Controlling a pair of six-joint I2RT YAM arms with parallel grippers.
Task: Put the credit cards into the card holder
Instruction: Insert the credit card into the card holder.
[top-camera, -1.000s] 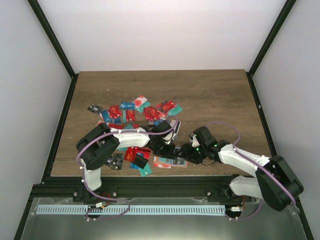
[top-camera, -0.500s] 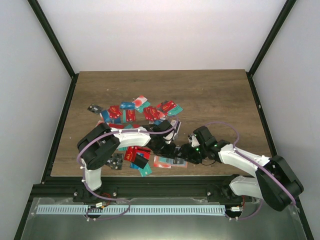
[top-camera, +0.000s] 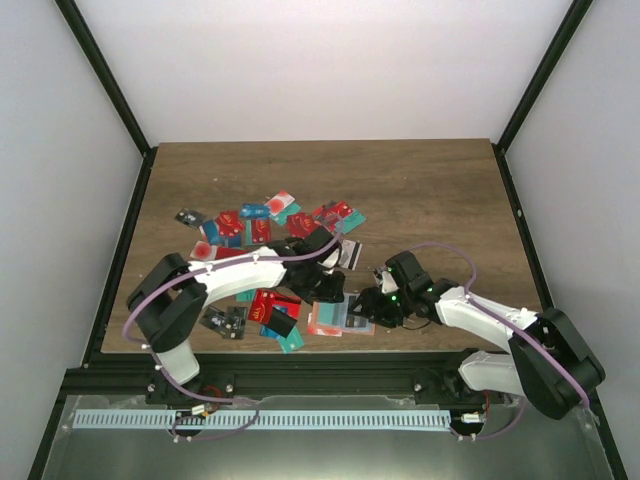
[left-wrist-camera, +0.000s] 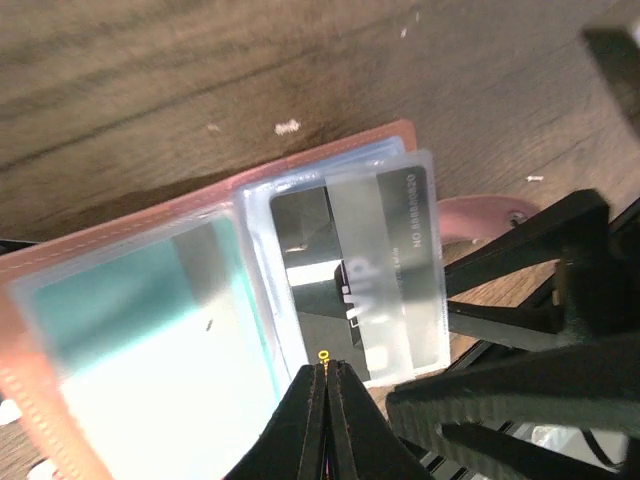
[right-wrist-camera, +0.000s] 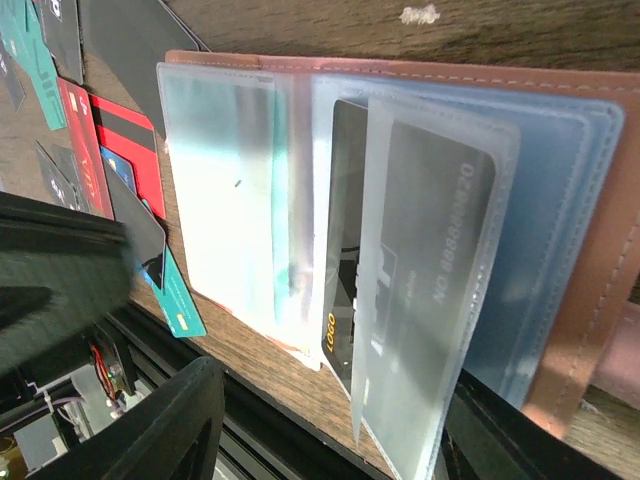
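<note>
In a tan leather card holder (right-wrist-camera: 600, 200), a likely stiff, slick black plastic card (left-wrist-camera: 305, 290) sits in a sleeve, left fingers (left-wrist-camera: 300, 430) raised clear of it. Right fingers' (right-wrist-camera: 170, 430) hold is unclear.

Card holder (right-wrist-camera: 590, 250), tan-brown leather with clear plastic sleeves, lies spread open at lower centre of the overhead view. A teal card (left-wrist-camera: 110, 300) shows through one sleeve, a black card (left-wrist-camera: 320, 270) through the next. Loose credit cards (top-camera: 260, 232), red, teal and blue, litter mid-frame above it.
</note>
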